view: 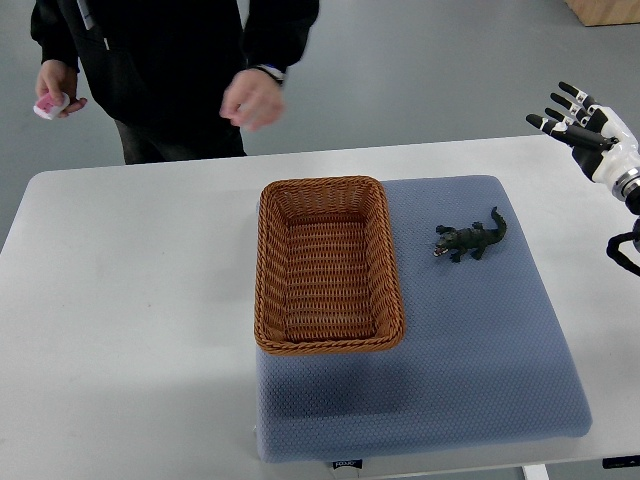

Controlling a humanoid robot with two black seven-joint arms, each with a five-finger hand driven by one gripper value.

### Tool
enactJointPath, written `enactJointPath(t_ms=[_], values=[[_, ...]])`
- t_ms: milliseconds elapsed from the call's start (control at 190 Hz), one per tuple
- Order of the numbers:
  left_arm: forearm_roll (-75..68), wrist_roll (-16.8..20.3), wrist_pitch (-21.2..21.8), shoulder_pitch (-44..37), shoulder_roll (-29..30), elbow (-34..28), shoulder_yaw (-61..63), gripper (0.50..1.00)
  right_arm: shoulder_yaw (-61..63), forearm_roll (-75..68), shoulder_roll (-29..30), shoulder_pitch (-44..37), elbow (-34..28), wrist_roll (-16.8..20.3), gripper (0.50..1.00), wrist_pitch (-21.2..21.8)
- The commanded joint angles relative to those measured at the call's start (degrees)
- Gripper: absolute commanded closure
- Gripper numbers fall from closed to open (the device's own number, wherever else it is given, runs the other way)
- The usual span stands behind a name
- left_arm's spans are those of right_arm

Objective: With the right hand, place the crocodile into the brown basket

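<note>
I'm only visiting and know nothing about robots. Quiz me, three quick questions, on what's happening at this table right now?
1. True or false: the crocodile already lies inside the brown basket.
2. What is the right robot hand doing?
A) gripping the crocodile
B) fingers spread, holding nothing
C) resting inside the basket
3. Fill in: the crocodile lies on a pad coloured ____.

Key: 1 false; 2 B; 3 blue.

Person [170,70] w/o head, right arm [628,185] mostly off-frame
</note>
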State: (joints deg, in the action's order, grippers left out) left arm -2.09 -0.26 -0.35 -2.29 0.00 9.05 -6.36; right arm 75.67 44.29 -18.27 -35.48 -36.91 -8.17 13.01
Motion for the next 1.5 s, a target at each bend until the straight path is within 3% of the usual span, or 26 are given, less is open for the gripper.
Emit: enactJointPath(t_ms=[0,1492], values=[[0.0,0.0,0.0,0.0,0.0,-0.1,-0.1,0.5,0.0,0.0,0.0,0.0,0.0,0.0,0.572,0.0],[0.0,0.0,0.1,-0.1,0.0,-0.1,0.0,0.5,-0.2,0.0,-1.2,0.9,0.0,0.0,0.57,0.8]])
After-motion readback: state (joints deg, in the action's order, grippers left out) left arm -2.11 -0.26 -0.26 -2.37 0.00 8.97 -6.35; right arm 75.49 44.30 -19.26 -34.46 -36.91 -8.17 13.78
